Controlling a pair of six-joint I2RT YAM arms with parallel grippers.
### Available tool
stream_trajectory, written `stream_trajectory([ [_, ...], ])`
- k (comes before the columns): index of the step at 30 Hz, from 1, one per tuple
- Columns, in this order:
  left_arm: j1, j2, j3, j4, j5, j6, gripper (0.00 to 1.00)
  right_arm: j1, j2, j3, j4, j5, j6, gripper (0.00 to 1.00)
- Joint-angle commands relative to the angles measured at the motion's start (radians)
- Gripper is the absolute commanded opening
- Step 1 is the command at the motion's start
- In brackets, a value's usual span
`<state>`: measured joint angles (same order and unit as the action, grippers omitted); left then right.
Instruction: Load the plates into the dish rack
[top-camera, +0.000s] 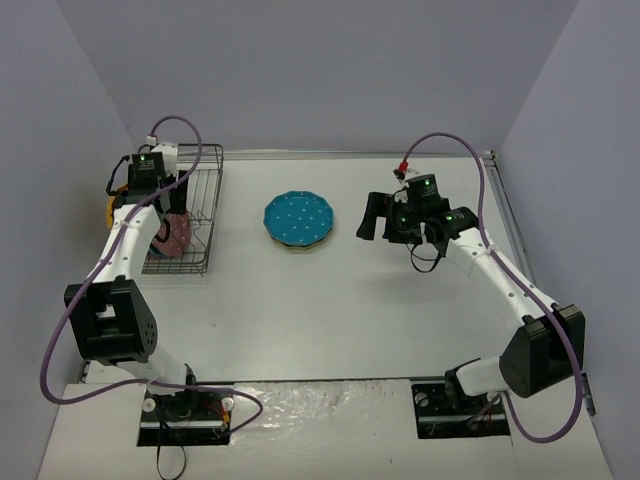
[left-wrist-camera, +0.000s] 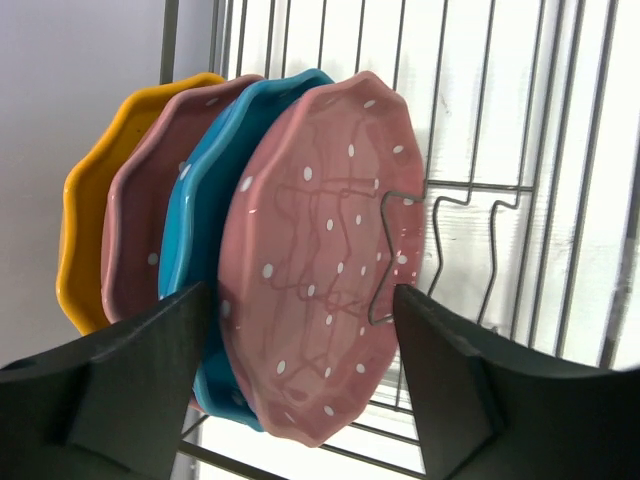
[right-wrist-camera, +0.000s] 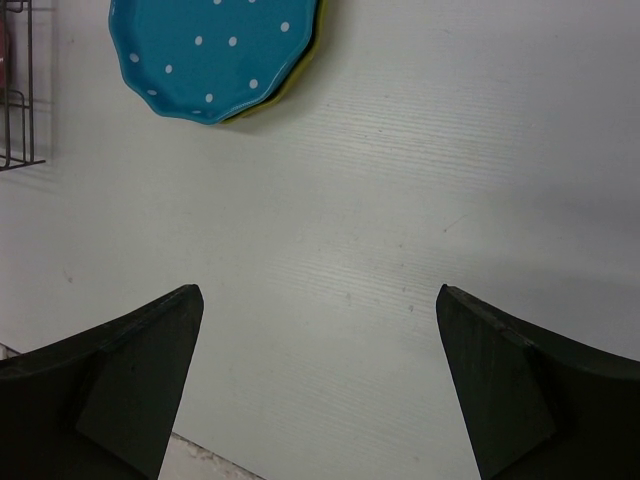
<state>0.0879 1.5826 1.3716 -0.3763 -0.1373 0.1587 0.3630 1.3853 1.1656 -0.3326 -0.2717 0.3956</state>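
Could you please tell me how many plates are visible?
6. Four stand in the dish rack: orange-yellow plate, rear pink plate, racked teal plate, front pink plate. Two lie stacked on the table: top teal plate over olive-yellow plate; more may hide beneath.

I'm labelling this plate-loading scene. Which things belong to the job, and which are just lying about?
Belongs to the job: the dish rack; standing in it, an orange-yellow plate, a rear pink plate, an upright teal plate, a front pink plate; on the table, a flat teal plate atop an olive-yellow plate.
Just lying about: nothing loose visible; only the robot's purple cables.
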Motion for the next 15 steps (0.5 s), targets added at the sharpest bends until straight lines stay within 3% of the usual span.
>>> stream_trajectory([
  [1, 0.001, -0.095, 0.071, 0.034, 0.002, -0.06, 0.8, 0.058, 0.007, 0.071, 0.04, 0.137, 0.069, 0.99],
  [4, -0.005, -0.136, 0.11, -0.016, 0.024, -0.142, 0.96, 0.109, 0.065, 0.119, 0.04, 0.223, 0.117, 0.98],
  [10, -0.021, -0.205, 0.21, -0.167, 0.056, -0.319, 0.97, 0.172, 0.22, 0.21, 0.042, 0.358, 0.217, 0.94],
  [15, -0.025, -0.322, 0.178, -0.28, 0.171, -0.492, 0.97, 0.22, 0.367, 0.312, 0.045, 0.446, 0.243, 0.85],
])
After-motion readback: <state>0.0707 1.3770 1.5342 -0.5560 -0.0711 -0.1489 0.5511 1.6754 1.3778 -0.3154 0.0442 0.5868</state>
